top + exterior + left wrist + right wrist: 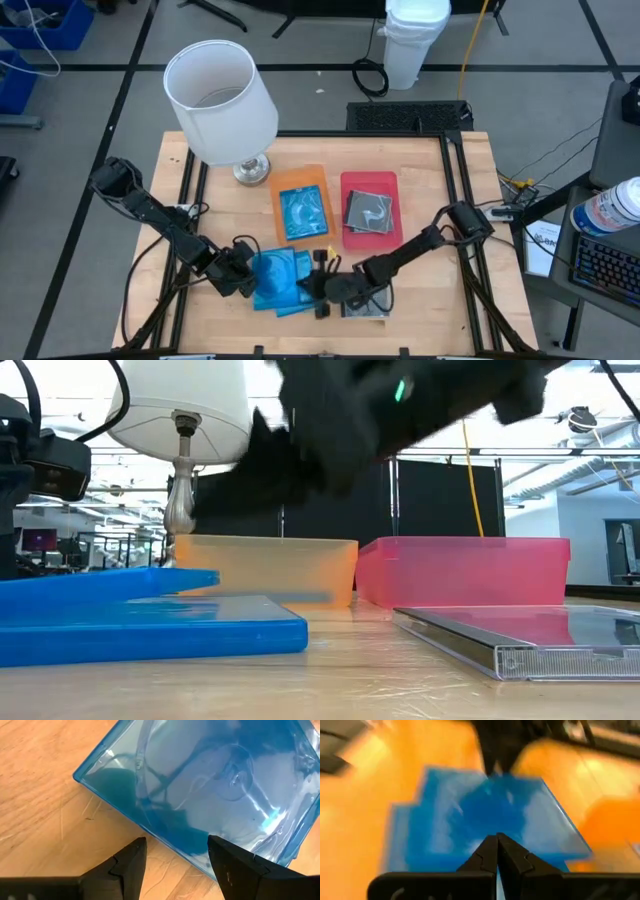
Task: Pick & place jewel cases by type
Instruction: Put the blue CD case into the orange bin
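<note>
Two translucent blue jewel cases point(282, 280) lie stacked askew on the wooden table near its front edge; in the low view the upper one point(110, 582) rests on the lower one point(160, 632). My left gripper point(176, 847) stands open at the stack's left edge point(246, 275). My right gripper point(496, 837) is shut and hovers over the stack's right side point(318, 287). A clear jewel case point(520, 635) lies flat to the right, under my right arm. Another blue case point(304, 212) lies in the orange tray point(283, 180). A dark case point(370, 211) lies in the red tray point(350, 182). My left gripper's open fingers come slanting down from the table's left at the upper blue case's edge point(165, 836). One fingertip point(216, 846) shows over that edge, and I cannot tell whether it touches it. The case lies flat on the one beneath.
A lamp with a white shade point(220, 100) stands at the table's far left, next to the orange tray. Both trays sit side by side at the table's middle. Bare wood lies at the near left and far right.
</note>
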Available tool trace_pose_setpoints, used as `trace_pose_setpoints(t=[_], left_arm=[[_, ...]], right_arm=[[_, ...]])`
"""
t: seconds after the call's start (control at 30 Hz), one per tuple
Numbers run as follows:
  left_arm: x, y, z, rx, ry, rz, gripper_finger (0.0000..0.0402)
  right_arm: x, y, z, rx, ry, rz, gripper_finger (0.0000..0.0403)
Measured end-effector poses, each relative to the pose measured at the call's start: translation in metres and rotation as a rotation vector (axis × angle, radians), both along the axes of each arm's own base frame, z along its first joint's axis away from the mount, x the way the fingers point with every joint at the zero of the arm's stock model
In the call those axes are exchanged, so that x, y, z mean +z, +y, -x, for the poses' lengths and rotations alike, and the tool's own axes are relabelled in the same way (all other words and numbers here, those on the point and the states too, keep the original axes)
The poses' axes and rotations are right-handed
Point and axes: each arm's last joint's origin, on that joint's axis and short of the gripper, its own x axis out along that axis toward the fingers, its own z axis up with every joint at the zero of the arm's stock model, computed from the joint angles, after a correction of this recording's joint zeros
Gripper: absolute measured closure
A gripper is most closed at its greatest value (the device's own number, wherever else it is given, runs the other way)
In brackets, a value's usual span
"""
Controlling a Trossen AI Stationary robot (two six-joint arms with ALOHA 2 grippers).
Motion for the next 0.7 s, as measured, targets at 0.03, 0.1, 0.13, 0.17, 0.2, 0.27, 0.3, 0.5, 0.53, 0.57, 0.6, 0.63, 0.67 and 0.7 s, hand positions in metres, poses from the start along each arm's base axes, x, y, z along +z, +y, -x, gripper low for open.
trace_pose_setpoints(t=[0.03,0.1,0.13,0.17,0.2,0.27,0.3,0.5,0.53,0.57,0.6,0.63,0.67,0.7], left_arm=[[0.000,0.000,0.000,0.000,-0.001,0.001,0.0188],[0.000,0.000,0.000,0.000,-0.001,0.001,0.0188],[0.000,0.000,0.000,0.000,-0.001,0.001,0.0188],[0.000,0.000,0.000,0.000,-0.002,0.002,0.0188],[0.000,0.000,0.000,0.000,-0.002,0.002,0.0188],[0.000,0.000,0.000,0.000,-0.002,0.002,0.0188],[0.000,0.000,0.000,0.000,-0.002,0.002,0.0188],[0.001,0.000,-0.001,-0.019,-0.015,-0.009,0.0188],[0.001,0.000,-0.001,-0.025,-0.017,-0.014,0.0188],[0.001,0.000,-0.001,-0.031,-0.019,-0.020,0.0188],[0.001,0.000,-0.001,-0.038,-0.021,-0.025,0.0188],[0.001,0.000,-0.001,-0.043,-0.020,-0.029,0.0188],[0.001,0.000,-0.001,-0.049,-0.017,-0.029,0.0188],[0.001,0.000,0.000,-0.058,-0.013,-0.027,0.0188]], right_arm=[[-0.003,-0.004,0.000,-0.003,0.023,-0.010,0.0403],[-0.008,-0.008,-0.003,0.010,0.037,-0.042,0.0403],[-0.011,-0.009,-0.005,0.018,0.035,-0.055,0.0403],[-0.013,-0.009,-0.006,0.021,0.031,-0.055,0.0403],[-0.016,-0.009,-0.007,0.024,0.026,-0.051,0.0403],[-0.021,-0.009,-0.008,0.030,0.021,-0.053,0.0403],[-0.022,-0.010,-0.009,0.038,0.028,-0.060,0.0403],[-0.031,-0.022,-0.013,0.037,0.072,-0.120,0.0403],[-0.032,-0.024,-0.013,0.032,0.095,-0.126,0.0403],[-0.033,-0.028,-0.013,0.019,0.122,-0.135,0.0403],[-0.035,-0.032,-0.013,0.004,0.142,-0.148,0.0403],[-0.035,-0.034,-0.012,-0.011,0.161,-0.158,0.0403],[-0.037,-0.037,-0.011,-0.023,0.171,-0.166,0.0403],[-0.038,-0.038,-0.011,-0.024,0.173,-0.176,0.0403]])
